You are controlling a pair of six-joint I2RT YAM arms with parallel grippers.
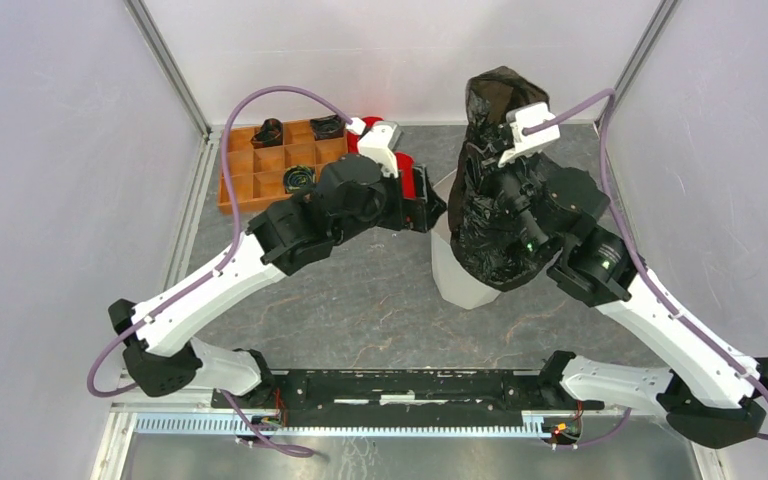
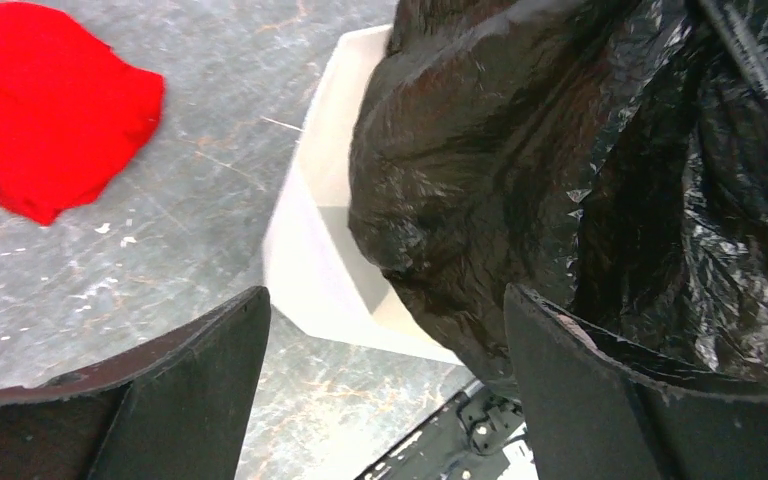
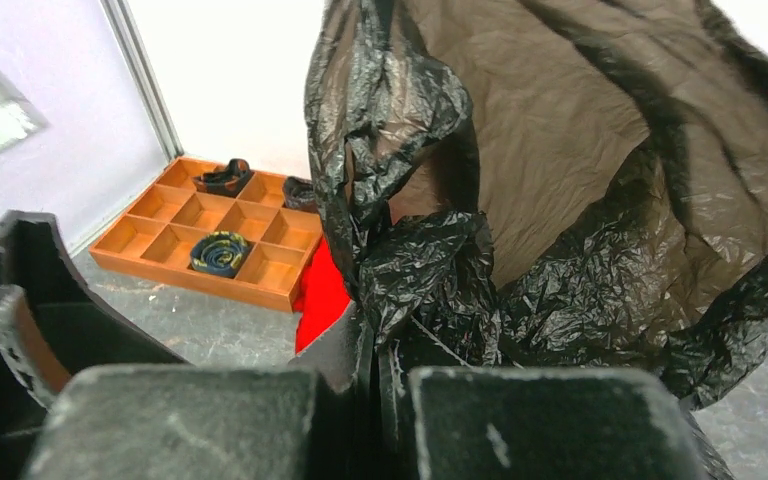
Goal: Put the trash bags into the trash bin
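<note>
Grey table (image 1: 360,300); right gripper (image 3: 378,350) tight on trash bags (image 3: 580,180), plain only wrist-side; left gripper (image 2: 387,300) wide by trash bin (image 2: 310,250).

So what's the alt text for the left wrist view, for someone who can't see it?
A crumpled black trash bag bulges over the rim of a white bin, filling the right side. The left pincer frames the bottom edge, spread open and holding nothing. A red cloth lies on the grey table, upper left.
</note>
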